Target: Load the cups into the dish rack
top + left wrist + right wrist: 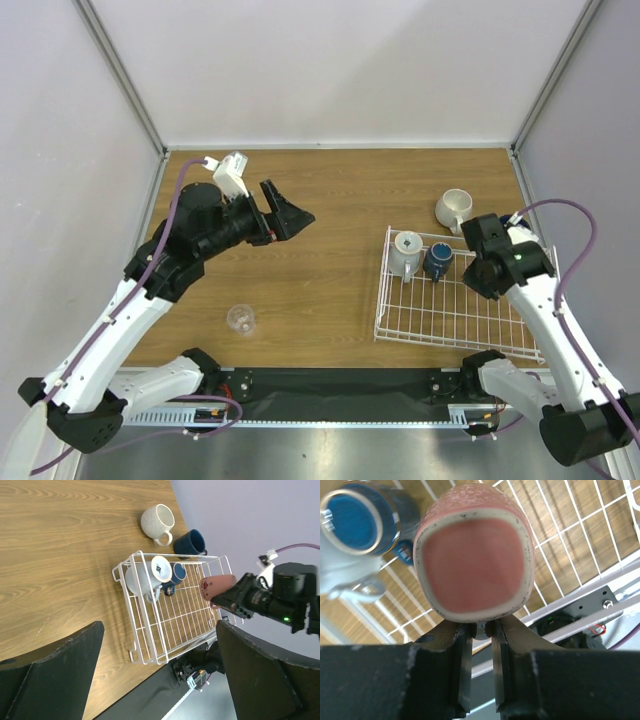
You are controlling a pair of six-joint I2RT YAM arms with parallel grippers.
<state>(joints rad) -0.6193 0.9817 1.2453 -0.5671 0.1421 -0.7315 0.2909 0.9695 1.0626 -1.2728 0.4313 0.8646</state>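
The top camera looks steeply down from above and behind the 2 arm bases (200,372), far enough back to take in the whole bench (330,200). The left wrist camera hangs high over the bench's left side and faces across it, seeing the rack (185,615) from well away between its own dark fingers (55,675). The right wrist camera looks down along its fingers (462,670) from very close, the pink cup (475,555) filling the upper middle of its frame. All 3 views share the rack, with its pale mug (139,581) and blue cup (176,573).
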